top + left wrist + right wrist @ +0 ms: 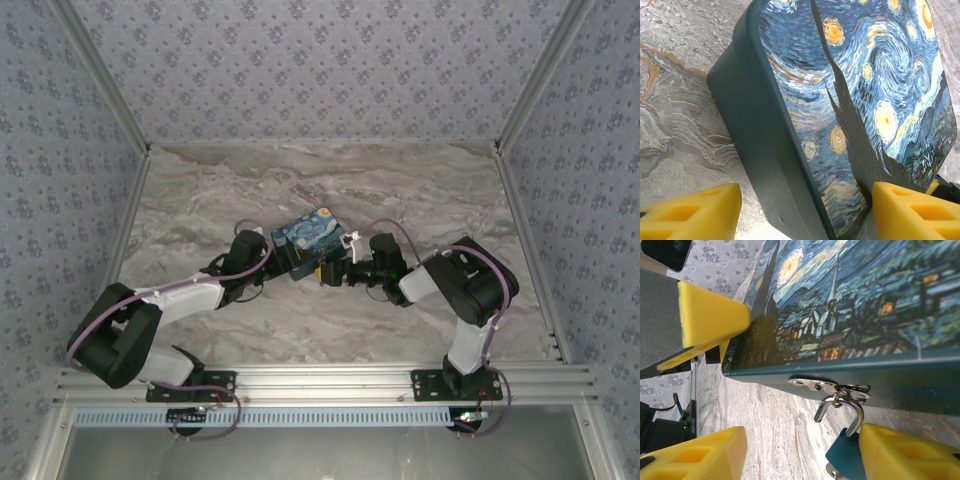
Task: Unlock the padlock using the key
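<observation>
The box with a starry-night print lies mid-table. Its near corner sits between the yellow fingers of my left gripper, which is shut on it: one finger lies on the lid and the other is close by the dark side wall. A teal padlock hangs by its silver shackle from the hasp on the front wall. One shackle leg is free of the body. A silver key shows under the padlock. My right gripper is open, one finger against the padlock.
The marble table runs back to patterned walls on three sides. Both arms meet at the box from the near edge, the left gripper and right gripper close together. An aluminium rail runs along the front.
</observation>
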Robot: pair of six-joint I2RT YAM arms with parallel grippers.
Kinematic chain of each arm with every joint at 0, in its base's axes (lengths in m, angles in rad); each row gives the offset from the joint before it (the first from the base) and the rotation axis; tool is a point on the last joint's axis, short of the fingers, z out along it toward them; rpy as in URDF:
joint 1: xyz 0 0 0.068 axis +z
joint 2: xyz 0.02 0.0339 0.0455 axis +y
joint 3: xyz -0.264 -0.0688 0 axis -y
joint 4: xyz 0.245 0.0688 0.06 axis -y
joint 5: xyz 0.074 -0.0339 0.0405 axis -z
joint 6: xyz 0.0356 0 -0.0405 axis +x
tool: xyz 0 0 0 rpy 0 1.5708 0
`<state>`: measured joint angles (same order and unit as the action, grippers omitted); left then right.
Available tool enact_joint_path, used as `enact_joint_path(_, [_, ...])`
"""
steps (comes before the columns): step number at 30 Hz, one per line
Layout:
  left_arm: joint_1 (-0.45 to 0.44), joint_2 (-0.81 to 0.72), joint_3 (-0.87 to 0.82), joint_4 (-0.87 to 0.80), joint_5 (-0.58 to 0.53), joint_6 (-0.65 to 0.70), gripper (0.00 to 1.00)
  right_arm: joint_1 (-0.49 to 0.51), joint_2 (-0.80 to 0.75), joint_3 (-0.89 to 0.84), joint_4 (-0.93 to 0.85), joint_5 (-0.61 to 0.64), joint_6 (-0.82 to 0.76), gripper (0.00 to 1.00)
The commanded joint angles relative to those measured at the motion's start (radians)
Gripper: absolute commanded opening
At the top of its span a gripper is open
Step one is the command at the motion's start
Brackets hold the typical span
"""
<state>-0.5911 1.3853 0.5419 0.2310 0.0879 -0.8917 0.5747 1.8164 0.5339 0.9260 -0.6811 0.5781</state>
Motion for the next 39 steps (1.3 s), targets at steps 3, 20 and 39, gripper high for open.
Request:
enact_joint_path(3, [-0.007,0.002,-0.029,-0.140,-0.021,0.009,0.68,-0.005,0.022,0.014,0.025,-0.018,-0.011,0.57])
enact_joint_path(20, [-0.007,0.001,-0.029,-0.144,-0.023,0.010,0.68,-0.018,0.080,0.058,0.068,-0.038,0.008,0.57])
enact_joint_path(39, [-0.006,0.001,-0.032,-0.144,-0.027,0.007,0.68,-0.032,0.081,0.019,0.088,-0.047,0.013,0.21])
